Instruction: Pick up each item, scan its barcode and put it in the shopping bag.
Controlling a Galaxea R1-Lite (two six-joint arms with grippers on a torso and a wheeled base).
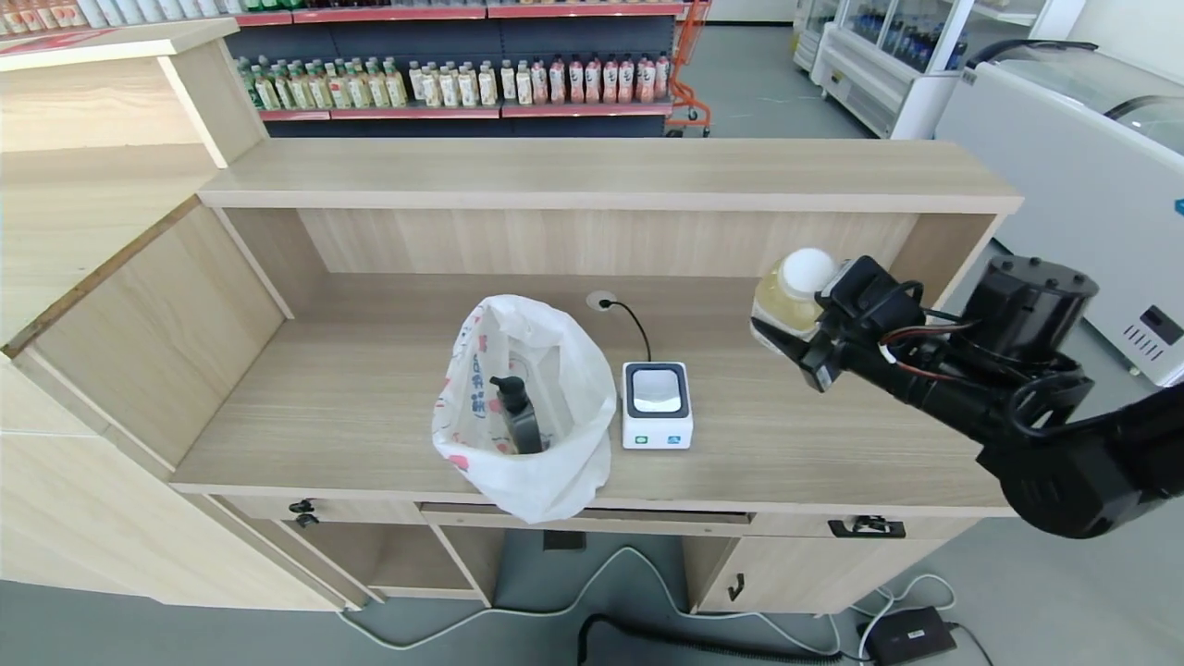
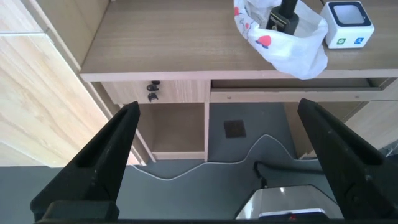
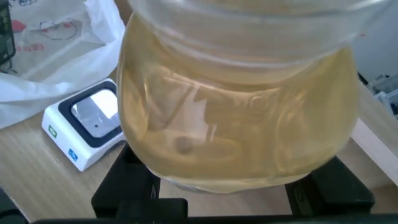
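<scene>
My right gripper (image 1: 782, 328) is shut on a clear bottle of pale yellow liquid (image 1: 786, 301) with a white cap, held in the air over the right part of the counter. Up close the bottle (image 3: 242, 106) sits between that gripper's dark fingers. A white barcode scanner (image 1: 656, 403) stands mid-counter, left of the bottle, seen as scanner (image 3: 90, 127) and scanner (image 2: 349, 23). The white shopping bag (image 1: 532, 407) stands left of the scanner with a dark pump bottle (image 1: 518, 416) inside. My left gripper (image 2: 224, 155) hangs open above and in front of the counter's front edge, holding nothing.
The wooden counter (image 1: 786, 444) has a raised back shelf and side walls. A black cable (image 1: 638, 328) runs from the scanner to a hole in the counter. Drawers and an open cabinet (image 2: 177, 127) lie below. Freezers stand to the right.
</scene>
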